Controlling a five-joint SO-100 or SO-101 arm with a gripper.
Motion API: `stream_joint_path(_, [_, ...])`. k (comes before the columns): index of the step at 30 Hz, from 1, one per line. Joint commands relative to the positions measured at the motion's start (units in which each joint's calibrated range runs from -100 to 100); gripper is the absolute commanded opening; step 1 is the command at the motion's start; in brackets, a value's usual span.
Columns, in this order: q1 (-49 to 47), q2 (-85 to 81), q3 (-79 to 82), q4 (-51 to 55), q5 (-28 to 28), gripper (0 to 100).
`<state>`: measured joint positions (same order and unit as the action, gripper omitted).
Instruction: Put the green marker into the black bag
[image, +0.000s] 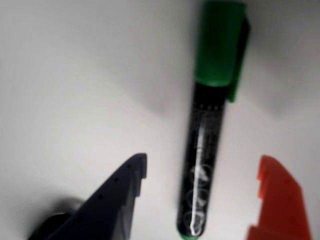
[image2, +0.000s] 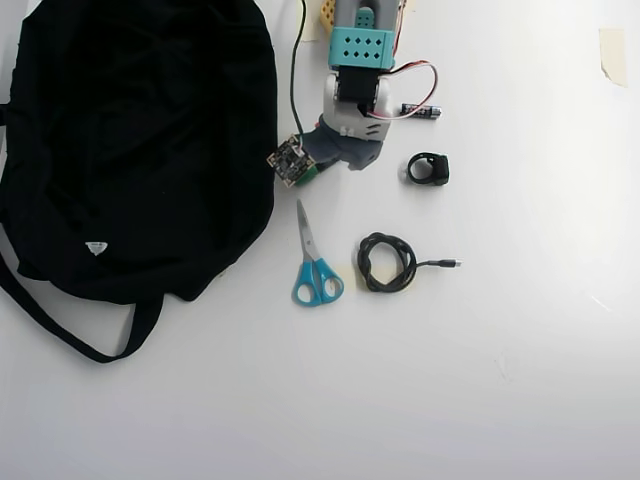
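**Closing on the marker squarely**

In the wrist view, going left to right, the dark blue finger (image: 117, 200) rises from the lower left, the green marker (image: 207, 145) lies lengthwise on the white table (image: 75, 75) just right of centre, and the orange finger (image: 280, 200) stands at the lower right. The gripper (image: 202, 167) is spread wide, holding nothing, with the black barrel and its white print lying between the two tips and touching neither. The green cap points to the top of the view. The marker sits about midway between the orange finger and the blue one, so it probably needs no sideways shift before the squeeze. The tips look a little above the table, though blur makes this hard to judge; lowering until they flank the barrel's sides seems wise. Gripping the barrel, not the wider cap with its clip, should give a steadier hold.

In the overhead view, the black bag (image2: 140, 140) fills the left side, its strap (image2: 60, 330) trailing below. The arm (image2: 355, 100) bends down just right of the bag's edge and hides the marker there. Blue-handled scissors (image2: 315, 270), a coiled cable (image2: 388, 262), a small black ring-shaped object (image2: 428, 168) and a battery (image2: 420, 111) lie further right. The carry to the bag is short, but the lift should clear the fabric edge so the marker does not snag
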<state>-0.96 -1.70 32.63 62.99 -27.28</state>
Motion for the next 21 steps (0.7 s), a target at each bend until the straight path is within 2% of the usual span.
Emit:
stream_joint_path(1, [0.5, -1.3, 2.1, -4.2, -0.2, 29])
stream_joint_path(6, [0.5, -1.5, 4.9, -9.2, -0.2, 29])
stream_joint_path(21, [1.6, -1.1, 5.9, -9.3, -0.5, 29])
